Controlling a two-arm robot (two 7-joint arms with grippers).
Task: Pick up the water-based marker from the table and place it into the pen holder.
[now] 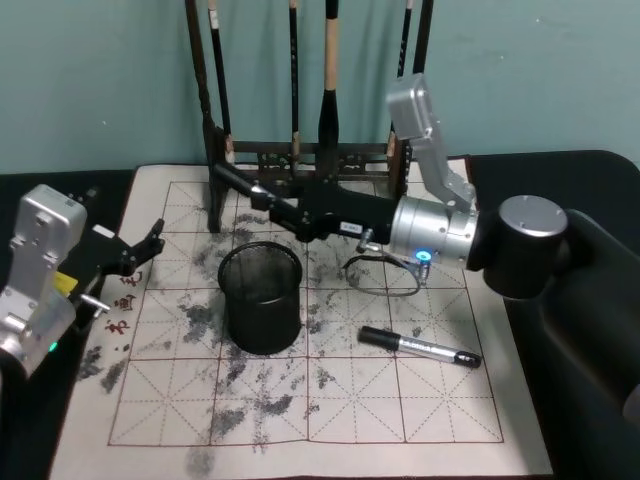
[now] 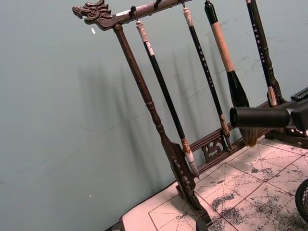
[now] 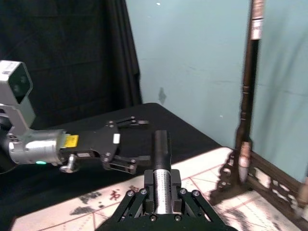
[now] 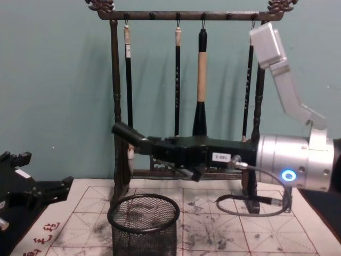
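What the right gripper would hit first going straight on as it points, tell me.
Probably the left gripper's fingers: the right gripper grips the held marker, whose cap is near them. Depth is unclear; it may slip past on the far side.

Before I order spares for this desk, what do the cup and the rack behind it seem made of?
The cup: black wire mesh, probably metal, matte; the mat shows through its wall, under a solid rim. The rack: dark wood by the look, slightly glossy, with turned posts and carved ends.
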